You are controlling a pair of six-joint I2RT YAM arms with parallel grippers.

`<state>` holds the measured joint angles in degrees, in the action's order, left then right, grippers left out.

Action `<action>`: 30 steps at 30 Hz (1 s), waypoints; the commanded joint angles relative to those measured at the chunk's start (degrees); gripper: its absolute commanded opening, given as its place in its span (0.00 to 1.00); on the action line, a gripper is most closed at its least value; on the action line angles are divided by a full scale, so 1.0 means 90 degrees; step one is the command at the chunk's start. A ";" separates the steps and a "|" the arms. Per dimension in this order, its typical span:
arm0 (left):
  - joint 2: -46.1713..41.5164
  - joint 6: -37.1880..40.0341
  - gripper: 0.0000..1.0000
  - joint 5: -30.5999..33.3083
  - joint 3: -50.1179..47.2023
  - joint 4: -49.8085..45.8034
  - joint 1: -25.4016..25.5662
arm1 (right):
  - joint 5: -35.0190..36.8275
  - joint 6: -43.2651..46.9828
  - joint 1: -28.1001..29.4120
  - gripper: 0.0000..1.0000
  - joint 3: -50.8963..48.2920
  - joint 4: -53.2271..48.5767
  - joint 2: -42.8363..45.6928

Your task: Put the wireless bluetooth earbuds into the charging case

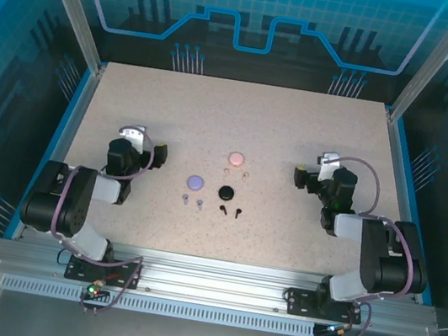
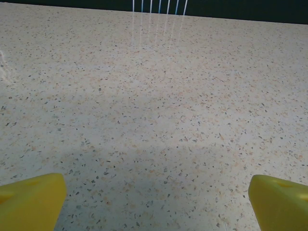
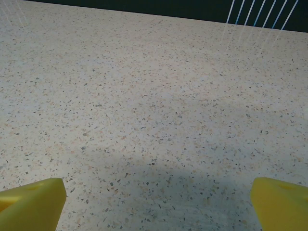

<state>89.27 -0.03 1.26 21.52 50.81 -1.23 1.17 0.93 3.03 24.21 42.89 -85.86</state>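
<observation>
on the speckled beige tabletop (image 1: pixel 298 129), the tiny pale pink earbuds (image 1: pixel 245 176) lie loose just beside the round pink case (image 1: pixel 236 159), the lilac earbuds (image 1: pixel 199 205) beside the round lilac case (image 1: pixel 195 182), the black earbuds (image 1: pixel 223 210) beside the round black case (image 1: pixel 226 192). the left gripper (image 1: pixel 132 131) and right gripper (image 1: pixel 327 160) sit well apart on either side, their yellow fingers (image 2: pixel 33 199) spread wide and holding nothing.

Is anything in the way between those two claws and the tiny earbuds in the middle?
Nothing visible. Only bare table separates the open left gripper from the lilac earbuds, and the open right gripper from the pink earbuds and black earbuds.
</observation>
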 commanded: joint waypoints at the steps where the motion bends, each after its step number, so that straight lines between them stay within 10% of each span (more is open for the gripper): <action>1: -0.0085 -0.0016 0.99 0.0031 0.0105 0.0006 0.0059 | -0.0056 -0.0038 -0.0043 1.00 0.0089 0.0000 -0.0047; 30: -0.0086 -0.0035 0.99 0.0027 0.0120 -0.0019 0.0049 | -0.0101 -0.0060 -0.0068 1.00 0.0089 -0.0020 -0.0049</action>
<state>89.27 -0.05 1.26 21.74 49.93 -1.23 1.02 0.93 2.98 24.21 42.89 -85.86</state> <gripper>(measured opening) 0.988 0.999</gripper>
